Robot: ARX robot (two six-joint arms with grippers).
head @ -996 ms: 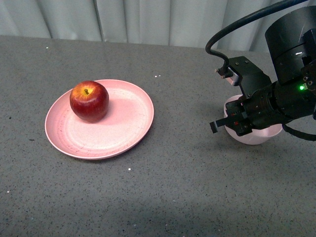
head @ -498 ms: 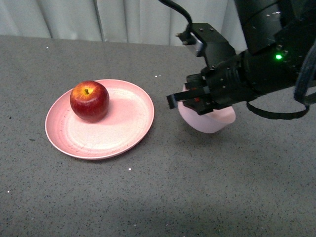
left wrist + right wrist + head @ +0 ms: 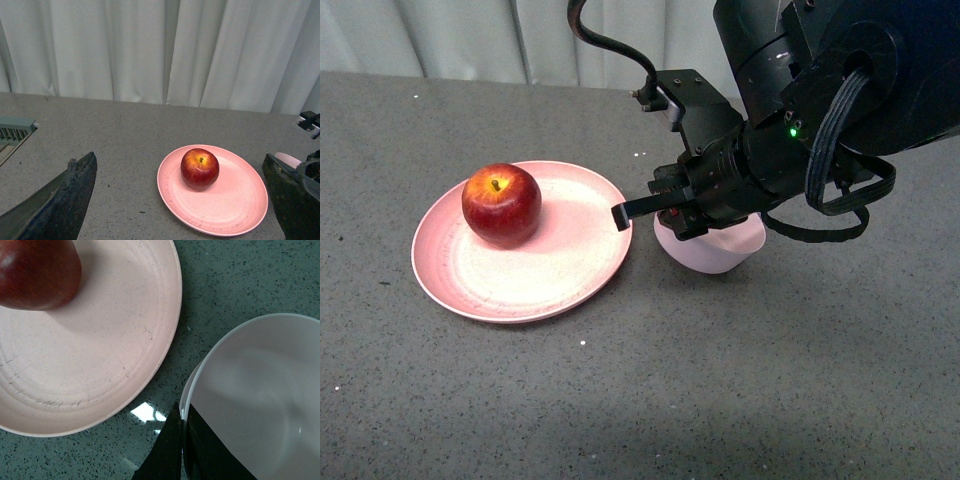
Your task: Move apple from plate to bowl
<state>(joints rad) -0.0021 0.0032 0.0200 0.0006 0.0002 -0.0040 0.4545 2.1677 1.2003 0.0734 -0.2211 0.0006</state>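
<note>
The dark-red apple (image 3: 501, 204) (image 3: 200, 168) (image 3: 37, 272) sits on the far left part of the wide salmon-pink plate (image 3: 550, 270) (image 3: 235, 205) (image 3: 100, 340). Just right of the plate's rim, the small pale pink bowl (image 3: 712, 252) (image 3: 260, 385) (image 3: 288, 159) is held by my right gripper (image 3: 665, 212) (image 3: 182, 422), which is shut on its rim, one finger inside and one outside. In the left wrist view my left gripper (image 3: 185, 200) stands open, well back from the plate, with its dark fingers (image 3: 70, 195) wide apart and nothing between them.
Everything rests on a grey speckled table (image 3: 720, 400). A pale curtain (image 3: 520, 40) hangs behind its far edge. A grey-green vented object (image 3: 15, 130) shows at the table's edge in the left wrist view.
My right arm has carried the bowl leftwards across the table, from the far right to a spot right beside the plate's rim. Apple and plate have not moved.
</note>
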